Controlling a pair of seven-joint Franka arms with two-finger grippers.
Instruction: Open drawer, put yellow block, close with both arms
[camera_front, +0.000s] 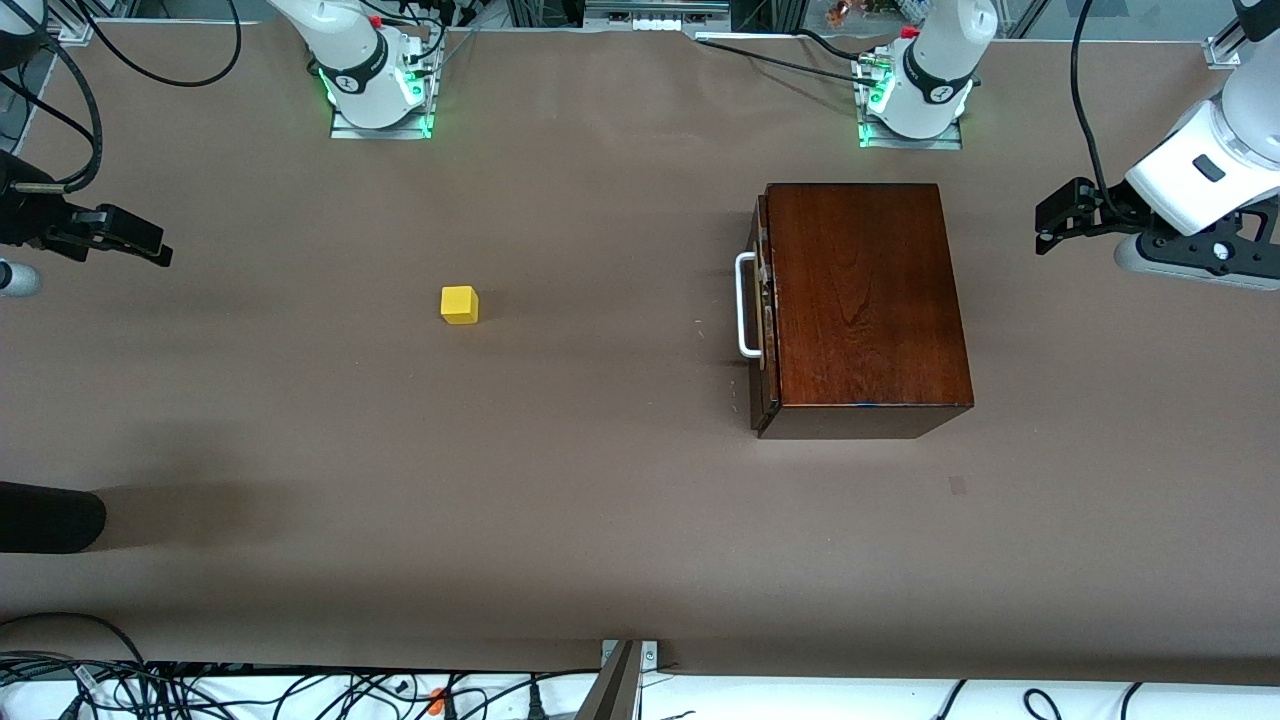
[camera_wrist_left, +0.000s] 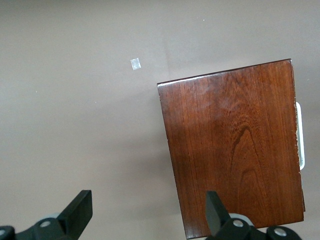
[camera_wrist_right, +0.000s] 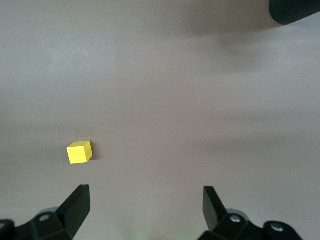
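The yellow block (camera_front: 459, 305) (camera_wrist_right: 79, 152) lies alone on the brown table, toward the right arm's end. The dark reddish-brown wooden box (camera_front: 865, 300) (camera_wrist_left: 232, 150) stands toward the left arm's end. Its drawer (camera_front: 762, 310) is pushed in, and the white handle (camera_front: 745, 305) (camera_wrist_left: 300, 135) faces the block. My right gripper (camera_front: 150, 245) (camera_wrist_right: 145, 205) hangs open and empty over the table's end, well apart from the block. My left gripper (camera_front: 1048, 232) (camera_wrist_left: 148, 210) is open and empty, held over the table beside the box on the side away from the handle.
A black rounded object (camera_front: 50, 518) (camera_wrist_right: 295, 10) reaches in at the right arm's end, nearer the front camera. A small patch of tape (camera_front: 957, 485) (camera_wrist_left: 135, 63) sticks to the table near the box. Cables (camera_front: 300, 690) run along the front edge.
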